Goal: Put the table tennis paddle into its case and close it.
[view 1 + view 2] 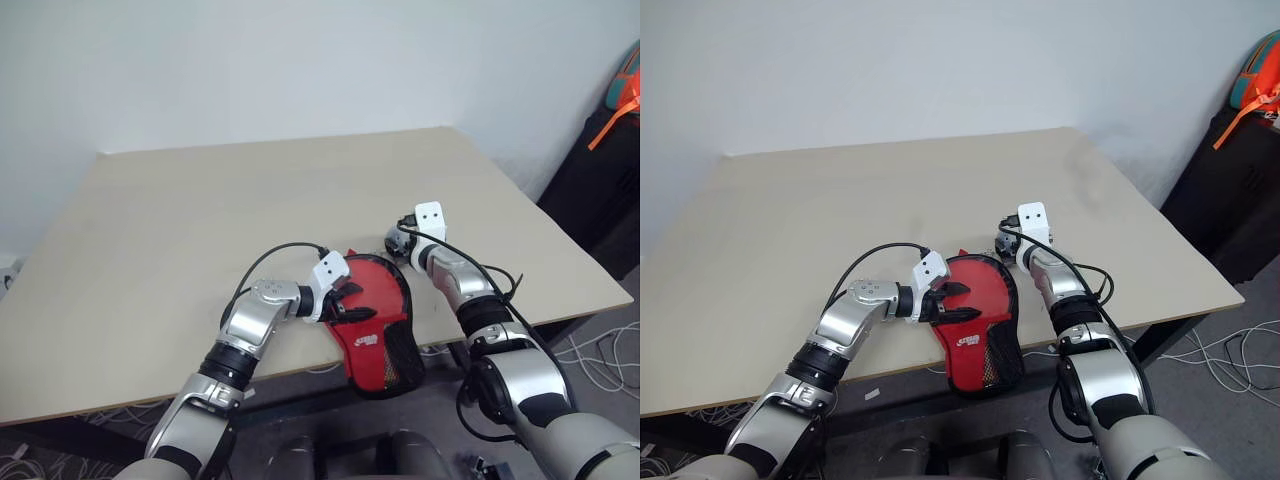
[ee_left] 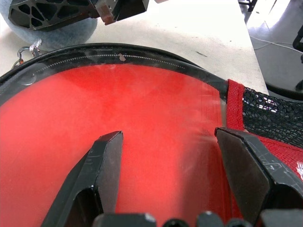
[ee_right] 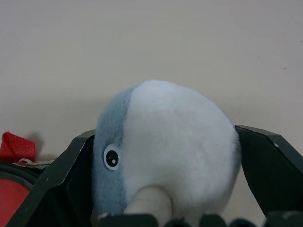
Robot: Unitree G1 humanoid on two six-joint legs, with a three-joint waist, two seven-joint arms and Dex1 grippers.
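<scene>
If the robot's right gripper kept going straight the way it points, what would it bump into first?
Probably the fluffy grey-and-white plush toy: it already sits between the right gripper fingers, which stand wide on either side. Beyond it lies bare table.

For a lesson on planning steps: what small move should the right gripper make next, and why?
Probably close on the plush toy: it sits between the fingers of the right gripper, beside the case under the left gripper.

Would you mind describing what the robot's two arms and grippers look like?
Both arms are jointed silver-grey metal shells with black bands at the joints. A black cable loops along each forearm to a white block at the wrist, marked with small dark dots. The left gripper and right gripper each have thick black wedge-shaped jaws.
</scene>
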